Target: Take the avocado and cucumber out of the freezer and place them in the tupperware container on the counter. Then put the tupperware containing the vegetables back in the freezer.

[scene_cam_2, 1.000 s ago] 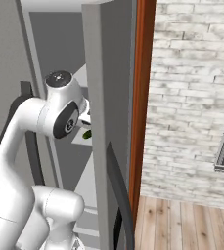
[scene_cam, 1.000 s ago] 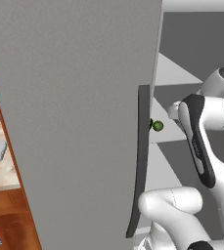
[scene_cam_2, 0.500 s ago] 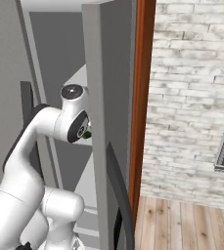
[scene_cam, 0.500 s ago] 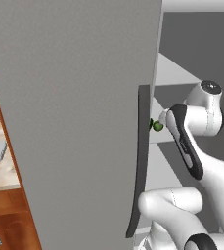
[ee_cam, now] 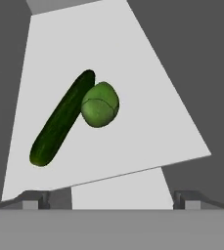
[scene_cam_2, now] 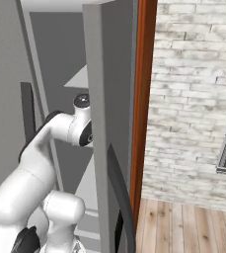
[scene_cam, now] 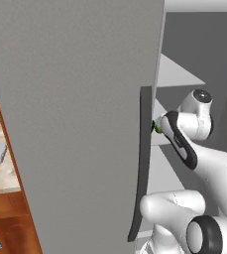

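Jaws were spread wide and empty, hovering over the pale freezer shelf (ee_cam: 147,73). The glossy dark green cucumber (ee_cam: 60,119) lay ahead-left, touching the round green avocado (ee_cam: 100,104) (probably slippery, stiff), so I'd pinch mid-length, across its width.

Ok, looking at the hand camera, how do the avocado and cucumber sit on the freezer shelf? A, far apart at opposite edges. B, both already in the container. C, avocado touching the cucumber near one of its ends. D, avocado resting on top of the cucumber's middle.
C: in the hand view the avocado sits against the cucumber near its far end, both lying on the pale shelf.
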